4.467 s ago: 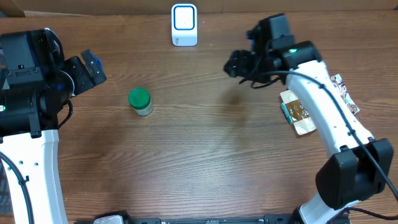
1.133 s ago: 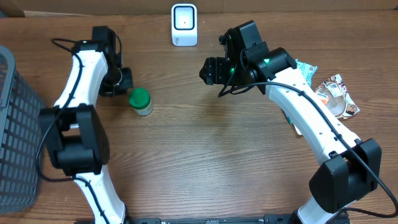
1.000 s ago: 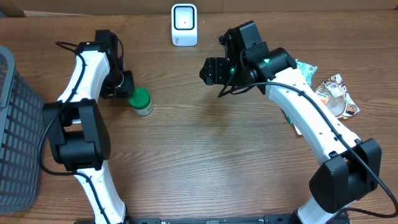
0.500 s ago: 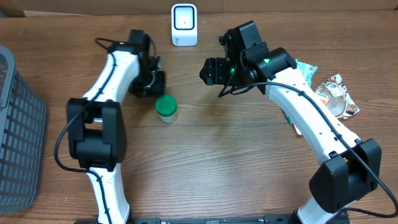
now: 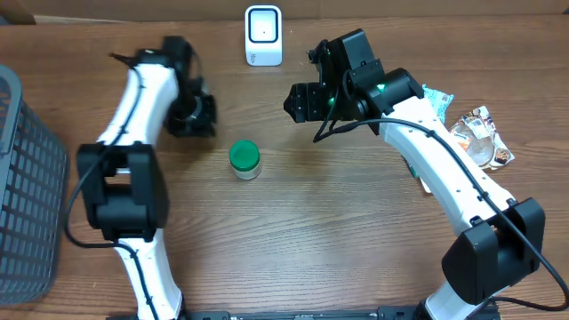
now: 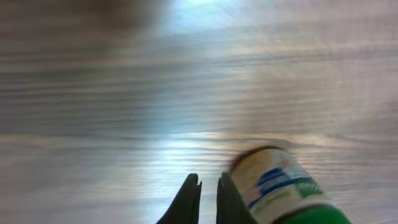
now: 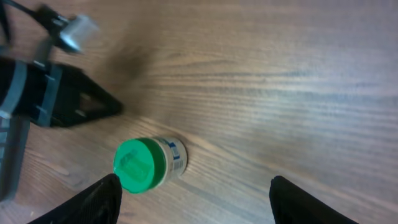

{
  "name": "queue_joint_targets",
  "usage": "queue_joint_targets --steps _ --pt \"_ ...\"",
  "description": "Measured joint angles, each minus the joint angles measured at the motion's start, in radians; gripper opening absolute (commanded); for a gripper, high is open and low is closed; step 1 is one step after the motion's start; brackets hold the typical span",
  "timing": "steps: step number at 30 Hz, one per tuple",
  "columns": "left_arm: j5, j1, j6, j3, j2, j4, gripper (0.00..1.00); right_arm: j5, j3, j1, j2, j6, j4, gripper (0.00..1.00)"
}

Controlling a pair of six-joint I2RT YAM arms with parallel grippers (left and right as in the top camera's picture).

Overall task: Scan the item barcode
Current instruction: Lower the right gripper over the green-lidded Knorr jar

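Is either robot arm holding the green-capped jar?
No, the green-capped jar sits free on the table, apart from the left gripper and the right gripper.

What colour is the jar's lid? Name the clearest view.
Green lid; the right wrist view shows it best.

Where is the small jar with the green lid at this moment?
In the overhead view, the green-lidded jar sits left of centre on the table, just below and right of the left claw, with the white scanner further up.
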Motion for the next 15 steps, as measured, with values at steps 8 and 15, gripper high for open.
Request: queue_joint_targets --steps 8,15 --pt "-0.006 0.121 -0.011 0.114 0.000 -0.065 0.04 0.077 0.000 0.122 0.008 -0.111 0.053 0.89" --pt "-0.006 0.116 -0.011 0.114 0.000 -0.061 0.08 0.167 0.000 0.258 0.101 -0.182 0.070 0.90"
